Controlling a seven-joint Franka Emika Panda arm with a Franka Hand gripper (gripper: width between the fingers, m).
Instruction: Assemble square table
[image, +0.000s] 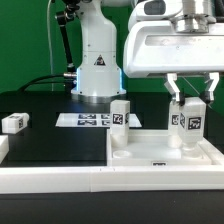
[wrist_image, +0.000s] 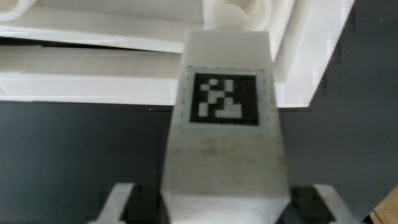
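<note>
The square table's top is a large white slab (image: 150, 150) with a raised rim, lying flat at the exterior view's right. My gripper (image: 190, 98) hangs over the slab's right part, shut on a white tagged leg (image: 188, 122) that stands upright with its lower end at the slab. In the wrist view this leg (wrist_image: 224, 110) fills the middle, with the dark fingers (wrist_image: 139, 205) pressed on both its sides and the slab (wrist_image: 89, 70) beyond it. A second leg (image: 120, 116) stands upright at the slab's far left corner. A third leg (image: 14, 123) lies loose on the black table at the left.
The marker board (image: 88, 120) lies flat in front of the robot's white base (image: 97, 70). A long white border rail (image: 55, 178) runs along the table's front edge. Black cables trail behind on the left.
</note>
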